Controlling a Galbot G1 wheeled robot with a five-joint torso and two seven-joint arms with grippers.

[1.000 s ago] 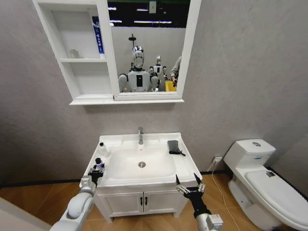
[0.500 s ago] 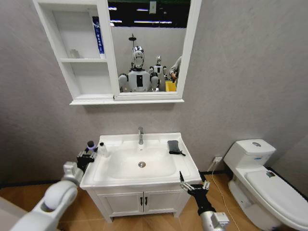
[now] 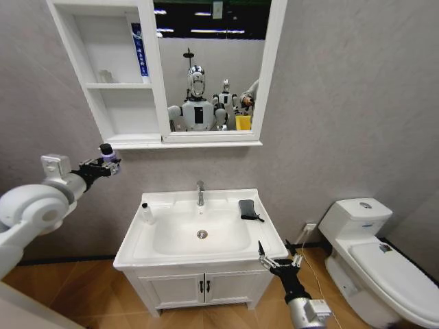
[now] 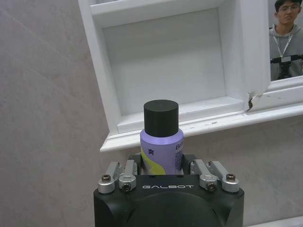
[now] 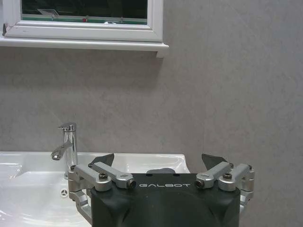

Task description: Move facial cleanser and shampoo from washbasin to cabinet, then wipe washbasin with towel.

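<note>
My left gripper [image 3: 103, 164] is shut on a purple bottle [image 3: 107, 152] with a black cap, held upright in the air left of the cabinet [image 3: 120, 113], about level with its bottom shelf. In the left wrist view the bottle [image 4: 162, 142] stands between the fingers [image 4: 124, 172], facing the cabinet's lowest shelf [image 4: 165, 80]. A small white bottle [image 3: 146, 213] stands on the washbasin [image 3: 130, 241] at its left rear. The dark towel [image 3: 249, 209] lies on the right rear rim. My right gripper [image 3: 280, 260] hangs open at the basin's front right corner, with nothing between its fingers.
A blue tube [image 3: 139, 51] and a small clear item [image 3: 105, 76] stand on the cabinet's top shelf. The mirror [image 3: 206, 68] adjoins the cabinet on the right. A chrome tap [image 3: 200, 192] rises behind the bowl. A white toilet [image 3: 377, 253] stands to the right.
My left arm has lifted the purple bottle from the basin's left edge up and outward to the cabinet's lower left. The right gripper has hardly moved.
</note>
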